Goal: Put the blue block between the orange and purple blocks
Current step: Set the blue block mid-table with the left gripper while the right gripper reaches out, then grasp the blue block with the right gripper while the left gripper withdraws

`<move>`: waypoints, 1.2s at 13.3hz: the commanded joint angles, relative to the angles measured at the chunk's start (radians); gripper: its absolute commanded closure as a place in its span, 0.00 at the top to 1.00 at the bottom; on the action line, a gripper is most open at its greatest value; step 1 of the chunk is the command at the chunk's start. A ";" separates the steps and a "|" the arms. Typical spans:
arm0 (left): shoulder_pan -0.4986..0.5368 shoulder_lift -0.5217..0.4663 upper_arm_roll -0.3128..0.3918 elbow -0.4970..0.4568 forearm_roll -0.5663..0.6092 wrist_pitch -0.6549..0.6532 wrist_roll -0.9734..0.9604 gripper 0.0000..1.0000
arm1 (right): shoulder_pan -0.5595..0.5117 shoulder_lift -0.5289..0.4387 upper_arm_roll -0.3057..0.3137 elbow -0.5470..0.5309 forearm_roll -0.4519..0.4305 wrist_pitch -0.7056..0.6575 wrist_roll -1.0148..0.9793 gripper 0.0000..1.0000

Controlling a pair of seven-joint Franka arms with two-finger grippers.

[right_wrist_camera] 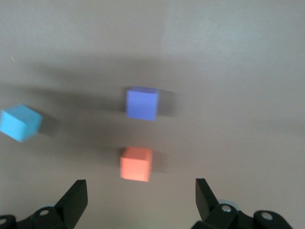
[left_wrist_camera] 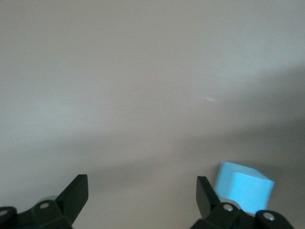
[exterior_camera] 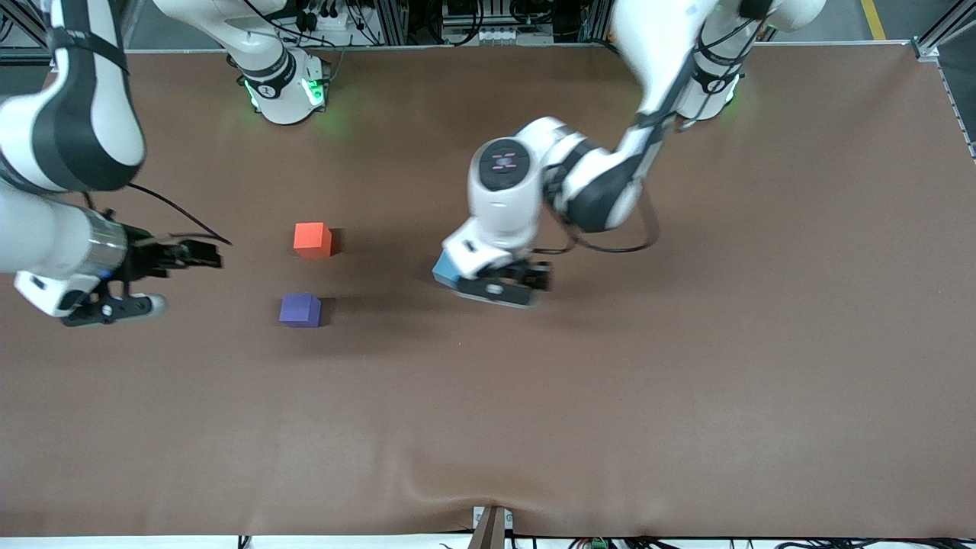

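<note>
The orange block (exterior_camera: 312,239) and the purple block (exterior_camera: 300,310) sit apart on the brown table, the purple one nearer to the front camera. The sky-blue block (exterior_camera: 444,268) lies toward the left arm's end from them, half hidden under the left hand. My left gripper (exterior_camera: 499,290) is well above the table, open and empty (left_wrist_camera: 142,183). The blue block (left_wrist_camera: 245,188) is just outside one finger, not between the jaws. My right gripper (exterior_camera: 179,280) is open and empty (right_wrist_camera: 141,187). It points at the orange (right_wrist_camera: 136,163), purple (right_wrist_camera: 141,103) and blue (right_wrist_camera: 20,122) blocks.
The brown table cover (exterior_camera: 610,396) stretches wide around the blocks. The two arm bases (exterior_camera: 286,88) stand along the edge farthest from the front camera.
</note>
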 commanded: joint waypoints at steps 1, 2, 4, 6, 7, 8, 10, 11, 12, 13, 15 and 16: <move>0.115 -0.141 -0.003 -0.053 0.019 -0.102 0.010 1.00 | 0.114 -0.009 -0.006 -0.045 0.039 0.038 0.243 1.00; 0.184 -0.172 -0.009 -0.053 0.014 -0.146 0.014 1.00 | 0.174 0.009 -0.006 -0.045 0.034 0.066 0.367 1.00; 0.266 -0.230 -0.006 -0.053 0.020 -0.247 0.074 1.00 | 0.280 0.055 -0.006 -0.054 0.034 0.156 0.534 1.00; 0.353 -0.283 -0.005 -0.053 0.022 -0.315 0.212 1.00 | 0.370 0.116 -0.004 -0.055 0.042 0.253 0.687 1.00; 0.416 -0.307 -0.009 -0.055 0.017 -0.335 0.287 1.00 | 0.415 0.146 -0.006 -0.055 0.042 0.302 0.759 1.00; 0.465 -0.327 -0.011 -0.061 0.008 -0.350 0.333 1.00 | 0.439 0.184 -0.004 -0.060 0.042 0.348 0.801 1.00; 0.491 -0.370 -0.011 -0.083 0.005 -0.360 0.349 1.00 | 0.519 0.233 -0.006 -0.110 0.042 0.487 0.870 1.00; 0.501 -0.393 -0.011 -0.097 0.007 -0.352 0.352 1.00 | 0.542 0.238 -0.006 -0.153 0.040 0.564 0.901 1.00; 0.527 -0.408 -0.014 -0.104 0.005 -0.350 0.363 1.00 | 0.570 0.262 -0.006 -0.190 0.040 0.648 0.925 1.00; 0.542 -0.430 -0.014 -0.110 0.004 -0.350 0.390 1.00 | 0.597 0.287 -0.006 -0.204 0.040 0.705 0.945 1.00; 0.564 -0.467 -0.015 -0.143 -0.018 -0.350 0.407 1.00 | 0.621 0.301 -0.006 -0.204 0.039 0.717 0.973 1.00; 0.565 -0.496 -0.014 -0.181 -0.036 -0.347 0.409 1.00 | 0.633 0.302 -0.006 -0.210 0.039 0.715 0.975 1.00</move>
